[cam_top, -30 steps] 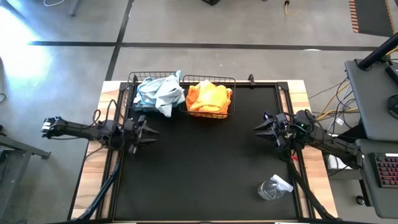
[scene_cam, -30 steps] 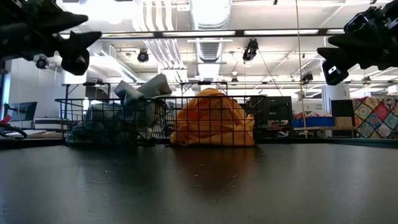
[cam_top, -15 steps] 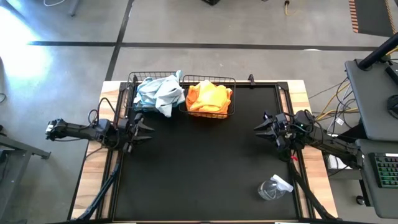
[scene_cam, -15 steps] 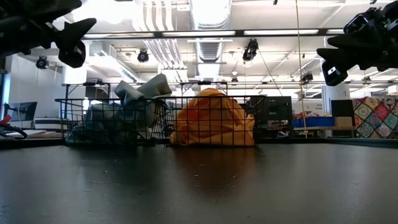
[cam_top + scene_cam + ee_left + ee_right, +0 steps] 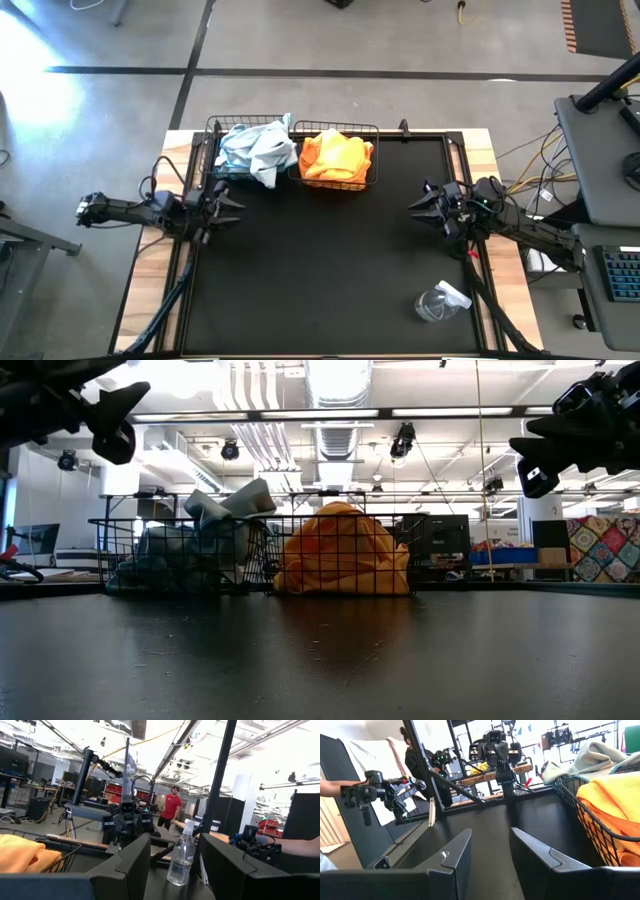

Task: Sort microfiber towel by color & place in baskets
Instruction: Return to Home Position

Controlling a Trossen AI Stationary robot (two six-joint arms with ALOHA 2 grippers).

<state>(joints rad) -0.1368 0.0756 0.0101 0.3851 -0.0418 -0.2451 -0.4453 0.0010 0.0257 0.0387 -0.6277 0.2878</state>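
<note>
Spray bottle, well apart from baskets, only overhead and left-wrist.

Two slim dark jointed arms, black cables looped alongside, broad angular matte-black fingers.

Only mover here is the left gripper. It keeps pulling back toward 9 o'clock, leaving the open middle of the table and ending up nearer the left edge, creeping a touch toward 12 as well. Seen from table level, it's also rising and slipping further out toward the upper corner, roughly 10 o'clock.
</note>
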